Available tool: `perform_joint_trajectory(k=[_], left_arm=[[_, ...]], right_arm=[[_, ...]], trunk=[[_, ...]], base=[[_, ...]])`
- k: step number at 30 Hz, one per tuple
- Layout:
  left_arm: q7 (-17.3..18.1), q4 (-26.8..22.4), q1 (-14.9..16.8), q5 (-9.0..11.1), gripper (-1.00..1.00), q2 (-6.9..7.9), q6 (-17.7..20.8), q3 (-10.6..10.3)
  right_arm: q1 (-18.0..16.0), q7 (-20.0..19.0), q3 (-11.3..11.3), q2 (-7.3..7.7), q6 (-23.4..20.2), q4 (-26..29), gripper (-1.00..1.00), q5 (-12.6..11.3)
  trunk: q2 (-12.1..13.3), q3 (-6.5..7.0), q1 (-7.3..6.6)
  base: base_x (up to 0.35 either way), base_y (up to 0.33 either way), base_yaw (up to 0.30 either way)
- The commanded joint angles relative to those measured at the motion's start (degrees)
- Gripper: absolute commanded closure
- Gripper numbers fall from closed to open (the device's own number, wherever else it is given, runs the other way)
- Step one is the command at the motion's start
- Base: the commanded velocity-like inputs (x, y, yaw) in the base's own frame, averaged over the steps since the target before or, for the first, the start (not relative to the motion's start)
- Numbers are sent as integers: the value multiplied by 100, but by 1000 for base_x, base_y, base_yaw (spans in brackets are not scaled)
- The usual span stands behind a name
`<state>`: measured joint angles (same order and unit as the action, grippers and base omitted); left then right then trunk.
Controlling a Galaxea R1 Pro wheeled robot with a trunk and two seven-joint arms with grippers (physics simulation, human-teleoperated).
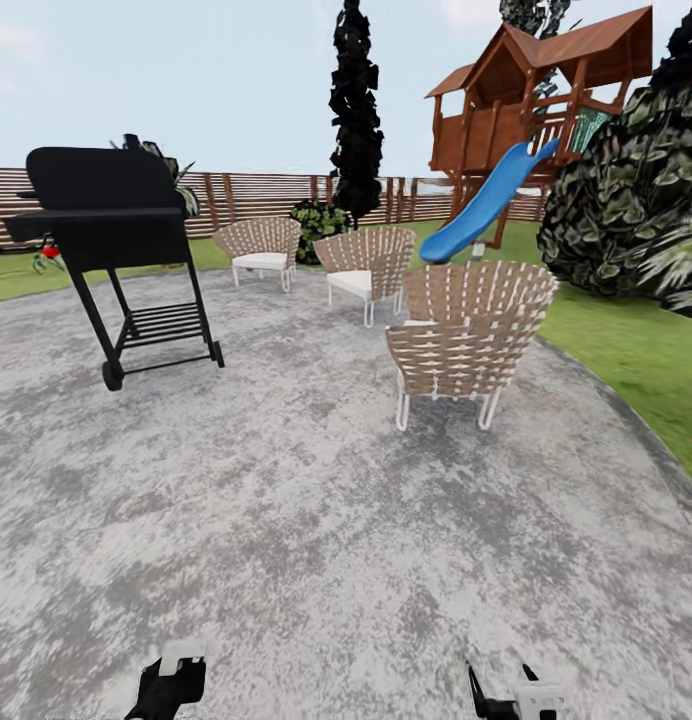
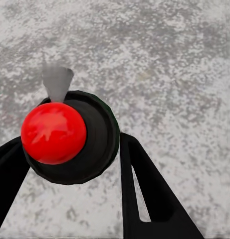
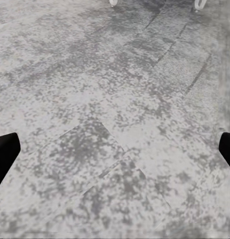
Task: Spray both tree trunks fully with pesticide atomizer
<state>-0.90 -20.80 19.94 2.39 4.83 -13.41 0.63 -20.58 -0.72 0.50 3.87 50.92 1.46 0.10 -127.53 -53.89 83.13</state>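
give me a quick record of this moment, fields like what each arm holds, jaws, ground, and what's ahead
left gripper: jaws shut on the pesticide atomizer, red top toward camera
right gripper: jaws wide apart, holding nothing
floor: grey mottled paving
ahead: black grill, three woven chairs, blue slide
tree trunks: cannot tell

Grey mottled paving (image 1: 316, 520) spreads around a black wheeled grill (image 1: 111, 250). Right of the grill stand three woven chairs (image 1: 471, 335), the nearest largest. Behind the grill, a slatted wooden fence (image 1: 256, 195) borders green lawn (image 1: 626, 345). Far right of the grill rises a wooden playhouse (image 1: 536, 90) with a blue slide (image 1: 486, 205), under pale sky.
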Motion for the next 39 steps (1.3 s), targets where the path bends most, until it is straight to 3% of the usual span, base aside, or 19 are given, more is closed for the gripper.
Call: perform_joint_trajectory(k=[1,39], left_arm=[[-5,0,1,24,100,1,-16,-2],[-7,5,1,24,100,9,-12,-2]], right_arm=[[-5,-7,2,0,15,-6,-100,-1],[-4,-7,2,0,15,-6,-100,-1]], trunk=[[-2,-5,-5],[-2,-5,-5]], base=[[-337,0,-300],[-336,-2,-300]])
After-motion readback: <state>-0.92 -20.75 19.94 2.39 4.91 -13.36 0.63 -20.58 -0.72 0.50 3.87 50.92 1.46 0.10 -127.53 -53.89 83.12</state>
